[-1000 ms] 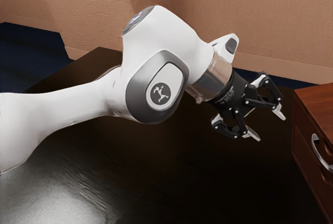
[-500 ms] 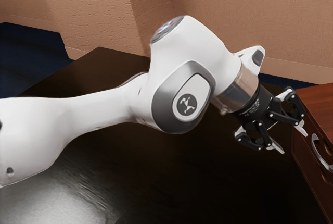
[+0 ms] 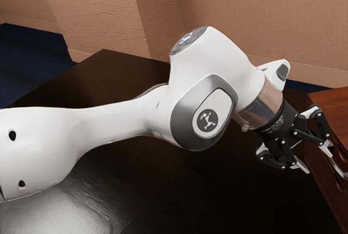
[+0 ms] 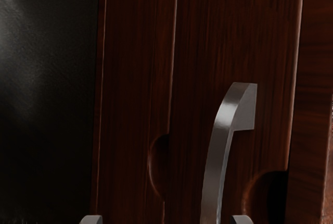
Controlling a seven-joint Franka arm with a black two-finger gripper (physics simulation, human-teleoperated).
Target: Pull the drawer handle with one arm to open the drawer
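The white Franka arm [image 3: 125, 119] is seen reaching in from the exterior view's left across a dark, glossy table [image 3: 98, 76]. Wide bare tabletop is left open under and behind the arm. The table's far edge is seen against a tan wall, and its far corner at the exterior view's left borders a dark blue floor.

A reddish-brown wooden cabinet [image 3: 333, 106] is set at the exterior view's right edge, partly cut off by the frame. Little room is left between its front face and the hand.

In the wrist view, the drawer front [image 4: 192, 52] is shown close up, with dark tabletop beside the cabinet's outer edge. The panels appear flush with one another, and nothing of the drawer's inside can be seen. Two rounded recesses [image 4: 158, 166] are cut into the wood at the panel edges.

A curved grey metal handle [image 4: 229, 130] is mounted on the drawer front and stands out from the wood.

The black gripper [image 3: 314, 155] is held just in front of the cabinet face with its fingers spread apart and nothing clasped. In the wrist view the handle is seen between the two fingertips [image 4: 91, 219], nearer one of them, with no contact visible.
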